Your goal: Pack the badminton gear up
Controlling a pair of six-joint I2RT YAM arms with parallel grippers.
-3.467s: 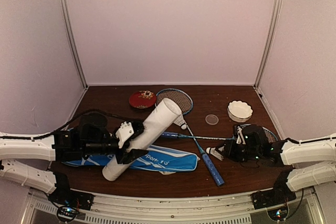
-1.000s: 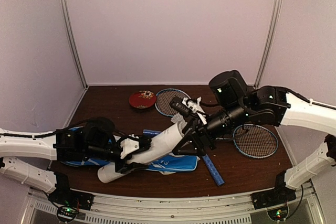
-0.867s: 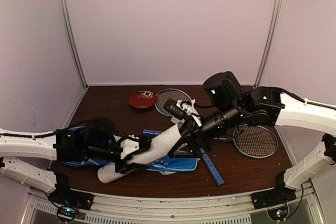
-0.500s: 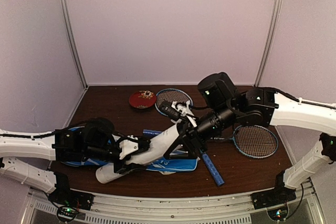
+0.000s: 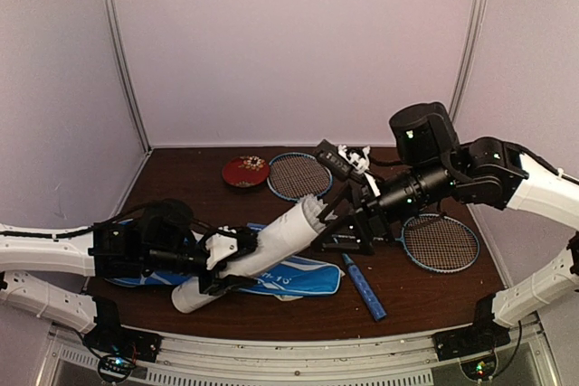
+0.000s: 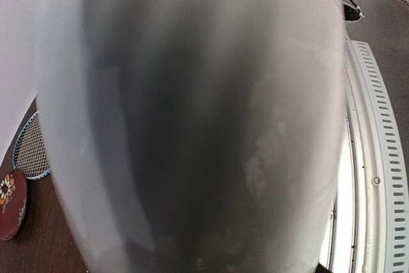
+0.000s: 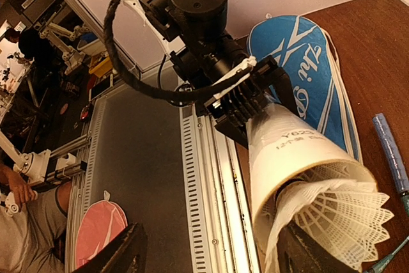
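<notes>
One long white tube (image 5: 285, 237) lies slanted over the counter (image 5: 181, 183), its lower end toward the left arm and its open mouth raised toward the right arm; the left pincer (image 5: 224, 256) is clenched around the tube's lower half; a white feather shuttlecock (image 7: 332, 218) sits in the tube's mouth, feathers sticking out; the right pincer (image 5: 339, 230) hangs just beyond that mouth, released, its fingers wide apart and gripping nothing; the blue racket bag (image 5: 294, 277) lies flat beneath the tube; the first racket (image 5: 299, 175) rests behind the tube's mouth, the second racket (image 5: 441, 243) to the right of it; a blue handle (image 5: 364, 288) lies in front of the mouth; a red dish (image 5: 245, 171) stands behind the tube.
</notes>
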